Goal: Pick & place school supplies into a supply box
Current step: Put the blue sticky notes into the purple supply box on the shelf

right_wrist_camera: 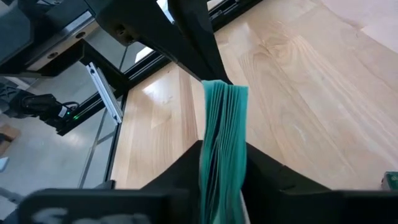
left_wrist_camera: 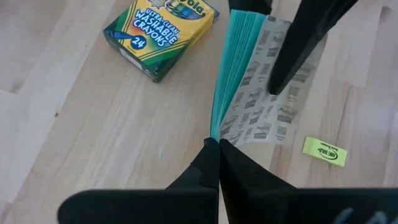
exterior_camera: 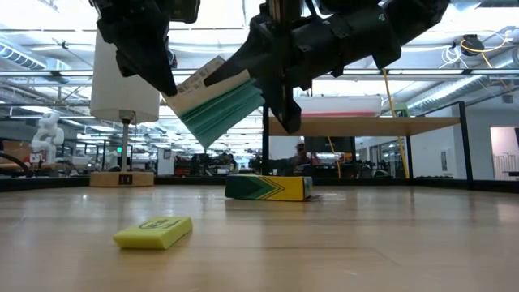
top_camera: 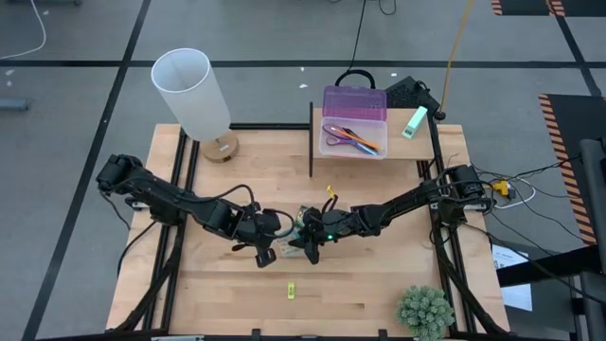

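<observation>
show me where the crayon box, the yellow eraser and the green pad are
crayon box (left_wrist_camera: 160, 36), left wrist view, printed top face.
yellow eraser (exterior_camera: 154, 232), low view, front side.
green pad (exterior_camera: 220, 109), low view, fanned page edges.

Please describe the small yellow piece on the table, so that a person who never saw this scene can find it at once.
Start at the wooden table and look at its near edge, the side with the green plant. The yellow piece lies flat there, alone, nearer that edge than both grippers. It is the only plain yellow item, much smaller than the crayon box.
</observation>
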Motion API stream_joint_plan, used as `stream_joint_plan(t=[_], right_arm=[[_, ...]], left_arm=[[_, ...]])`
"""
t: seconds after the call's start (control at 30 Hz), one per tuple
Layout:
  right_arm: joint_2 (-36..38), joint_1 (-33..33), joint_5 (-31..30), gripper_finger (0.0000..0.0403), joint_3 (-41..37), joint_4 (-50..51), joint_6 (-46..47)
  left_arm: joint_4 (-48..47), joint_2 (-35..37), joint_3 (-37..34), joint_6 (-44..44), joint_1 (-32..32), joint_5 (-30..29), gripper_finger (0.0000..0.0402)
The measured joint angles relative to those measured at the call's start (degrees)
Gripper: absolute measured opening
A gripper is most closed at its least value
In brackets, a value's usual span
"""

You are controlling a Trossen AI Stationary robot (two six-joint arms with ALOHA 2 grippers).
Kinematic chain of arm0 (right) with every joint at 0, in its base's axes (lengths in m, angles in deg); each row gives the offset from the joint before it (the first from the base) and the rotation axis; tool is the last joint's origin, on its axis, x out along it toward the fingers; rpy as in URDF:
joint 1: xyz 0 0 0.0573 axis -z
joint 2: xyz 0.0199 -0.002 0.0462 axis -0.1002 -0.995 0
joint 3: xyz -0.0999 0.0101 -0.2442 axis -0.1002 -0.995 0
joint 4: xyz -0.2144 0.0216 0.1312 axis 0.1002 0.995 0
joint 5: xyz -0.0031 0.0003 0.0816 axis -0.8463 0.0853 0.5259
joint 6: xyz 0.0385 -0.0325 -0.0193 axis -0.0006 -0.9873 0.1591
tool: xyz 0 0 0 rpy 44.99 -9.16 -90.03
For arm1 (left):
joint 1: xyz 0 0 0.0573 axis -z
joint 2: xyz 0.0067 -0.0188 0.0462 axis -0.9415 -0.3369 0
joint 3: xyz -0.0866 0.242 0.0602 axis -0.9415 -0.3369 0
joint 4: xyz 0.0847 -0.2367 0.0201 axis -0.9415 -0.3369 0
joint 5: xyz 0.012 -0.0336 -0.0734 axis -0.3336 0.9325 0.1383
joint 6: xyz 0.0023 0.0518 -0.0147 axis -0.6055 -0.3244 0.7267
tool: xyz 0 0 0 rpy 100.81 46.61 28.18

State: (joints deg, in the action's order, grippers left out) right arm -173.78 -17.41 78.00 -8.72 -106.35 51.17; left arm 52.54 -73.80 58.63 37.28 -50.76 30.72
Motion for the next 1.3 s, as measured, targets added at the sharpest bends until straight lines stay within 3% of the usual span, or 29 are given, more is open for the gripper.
stream_joint_plan(t=[0.33, 0.5, 0.7, 0.87, 1.07, 1.3], right_arm=[[0.0, 0.0, 0.0, 0.0026, 0.0, 0.0, 0.2], [0.0, 0.0, 0.0, 0.0016, 0.0, 0.0, 0.4], [0.0, 0.1, 3.0, 0.0017, 0.0, 0.0, 1.4], [2.4, 0.1, 8.1, 0.0017, -0.1, 1.4, 5.5], [11.0, 0.1, 10.5, 0.0017, -0.1, 10.2, 9.1], [25.5, 0.4, 5.2, 0.0017, 0.0, 24.3, 13.9]], left_arm=[[0.0, 0.0, 0.0, 3.1, 0.0, 0.0, 0.0010], [-1.3, 0.0, 0.0, 7.4, 0.0, 0.4, 0.0084], [-4.2, 2.7, -0.1, 11.3, 0.0, 6.6, 0.0187], [-8.0, 7.8, 0.0, 15.8, 1.1, 7.2, 0.0232], [-12.5, 11.0, 0.0, 19.5, 3.4, 2.9, 0.0234], [-12.9, 10.8, -0.3, 19.6, 5.3, -0.7, 0.0206]])
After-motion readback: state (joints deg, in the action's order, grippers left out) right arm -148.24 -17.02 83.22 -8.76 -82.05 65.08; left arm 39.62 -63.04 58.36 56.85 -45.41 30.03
